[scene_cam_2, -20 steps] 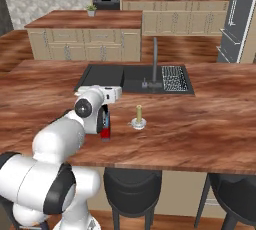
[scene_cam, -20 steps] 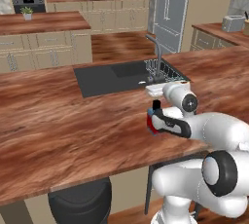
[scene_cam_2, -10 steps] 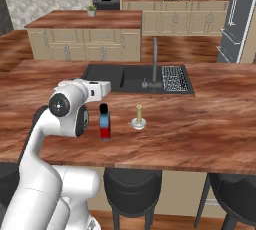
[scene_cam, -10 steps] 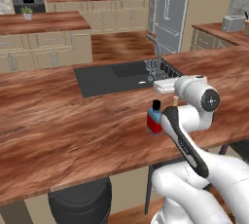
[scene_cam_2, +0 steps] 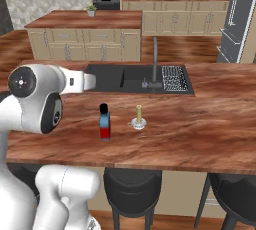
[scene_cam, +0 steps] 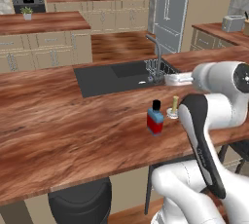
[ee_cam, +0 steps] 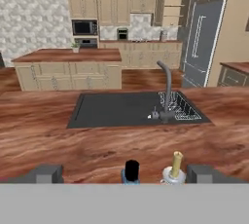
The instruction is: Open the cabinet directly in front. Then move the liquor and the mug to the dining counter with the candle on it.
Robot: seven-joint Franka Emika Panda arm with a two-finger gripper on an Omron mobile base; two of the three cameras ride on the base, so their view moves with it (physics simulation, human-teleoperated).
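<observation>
Liquor (scene_cam: 155, 117) stands upright on the dining counter (scene_cam: 68, 135) just beside the candle (scene_cam: 174, 107), while your gripper (ee_cam: 124, 173), jaws spread wide and holding nothing, sits above it, suggesting the bottle is delivered.

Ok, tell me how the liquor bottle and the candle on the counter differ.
The liquor is a squarish bottle, red below and blue above with a black cap; the candle is a thin pale-yellow stick. The liquor stands straight on the dining counter; the candle sits in a small round white dish. Both stand upright, close together but apart, near the counter's front edge.
</observation>
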